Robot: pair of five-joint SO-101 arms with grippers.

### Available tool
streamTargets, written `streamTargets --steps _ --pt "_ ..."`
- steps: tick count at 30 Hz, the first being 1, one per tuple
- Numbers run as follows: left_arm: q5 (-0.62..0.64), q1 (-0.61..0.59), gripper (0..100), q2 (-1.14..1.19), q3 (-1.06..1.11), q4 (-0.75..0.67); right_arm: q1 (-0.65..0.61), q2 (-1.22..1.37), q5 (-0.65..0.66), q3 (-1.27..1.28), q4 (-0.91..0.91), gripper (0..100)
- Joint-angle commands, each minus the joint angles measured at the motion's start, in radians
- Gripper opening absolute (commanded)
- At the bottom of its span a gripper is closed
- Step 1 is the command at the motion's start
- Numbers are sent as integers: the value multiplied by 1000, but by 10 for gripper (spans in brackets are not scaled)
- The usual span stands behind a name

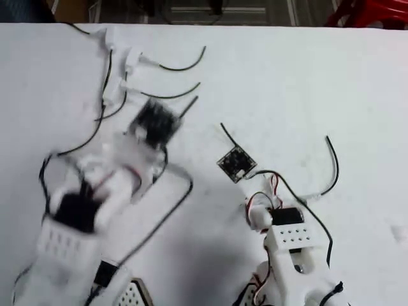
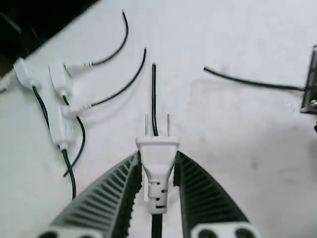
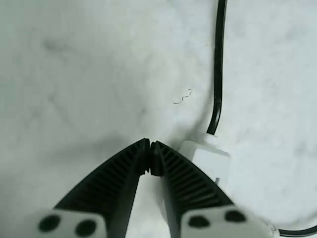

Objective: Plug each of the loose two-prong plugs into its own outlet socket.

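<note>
At the far left of the worktop (image 1: 287,76) lies a cluster of white sockets (image 2: 62,124) on black leads. Two short-corded plugs (image 2: 79,106) sit up against them, but I cannot tell whether they are fully seated.

Next comes the left tool (image 2: 157,163), clamped on a white plug (image 2: 157,146). Its ribbed pads press the narrow sides of the body just behind the flange, and the two prongs point forward, clear of the pads. That looks the right place to hold it. The body is probably hard, smooth plastic and very light, so it could twist or slip if gripped near its end. The thin prongs would likely bend if squeezed or pushed in at an angle. The plug's limp cord trails back between the pads and may drag a little.

Further right a small dark board (image 1: 236,162) with a wire stub rests on the worktop.

At the right, the right tool (image 3: 149,157) is pressed together at its tips and holds nothing. A white socket (image 3: 210,161) lies on the worktop just beside one pad, its black cord (image 3: 218,59) running away from it. It should be taken by the flat sides of the body.
</note>
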Motion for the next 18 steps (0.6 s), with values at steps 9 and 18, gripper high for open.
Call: streamTargets --steps 9,18 --pt "199 133 24 -868 555 -462 10 -13 -5 -6 -18 19" --pt "269 194 23 -834 583 -717 15 -21 0 -49 -12 19"
